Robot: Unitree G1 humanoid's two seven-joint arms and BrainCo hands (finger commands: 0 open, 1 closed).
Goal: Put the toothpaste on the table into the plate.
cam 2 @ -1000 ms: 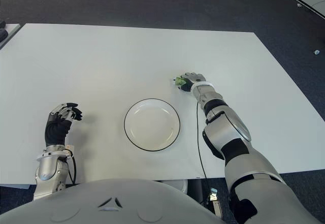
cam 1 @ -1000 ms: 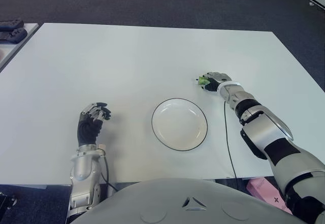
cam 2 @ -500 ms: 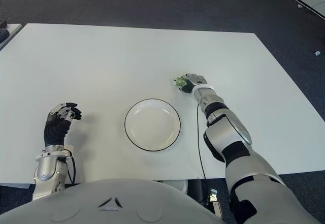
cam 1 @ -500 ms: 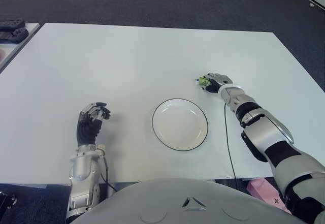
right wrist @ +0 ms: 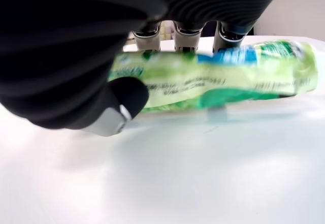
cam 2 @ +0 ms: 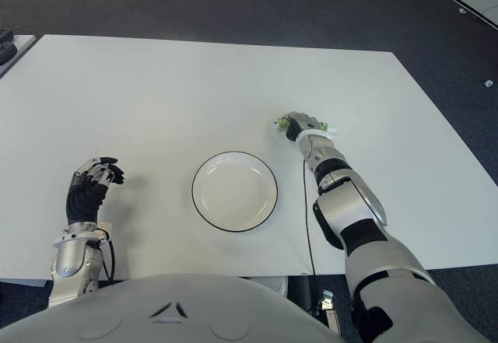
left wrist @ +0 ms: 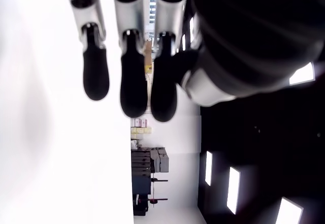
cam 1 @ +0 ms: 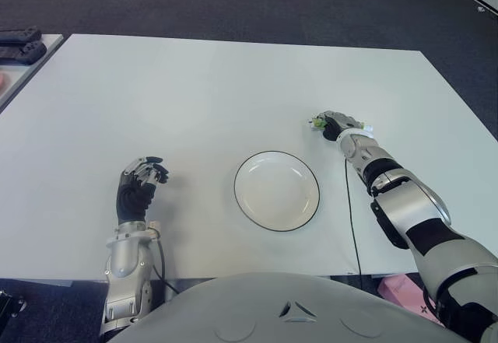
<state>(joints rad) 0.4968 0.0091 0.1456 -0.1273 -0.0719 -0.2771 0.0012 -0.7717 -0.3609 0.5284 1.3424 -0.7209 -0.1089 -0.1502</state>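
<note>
The toothpaste (right wrist: 213, 76) is a green and white tube. My right hand (cam 1: 336, 124) is closing on it, thumb on one side and fingers behind, close over the white table (cam 1: 194, 102). Its ends stick out on both sides of the hand (cam 2: 302, 125). The white plate with a dark rim (cam 1: 236, 191) lies empty on the table, nearer to me and to the left of that hand. My left hand (cam 1: 141, 184) shows at the table's near left with curled fingers (left wrist: 133, 82) and nothing in them.
A thin black cable (cam 1: 349, 211) runs from my right wrist back over the table's near edge. Black devices (cam 1: 19, 44) lie on a side table at the far left. A pink object (cam 1: 401, 289) sits on the floor at the lower right.
My right hand has turned and shifted slightly right with the tube, whose end now sticks out on the hand's right side. The left hand and the plate are as before.
</note>
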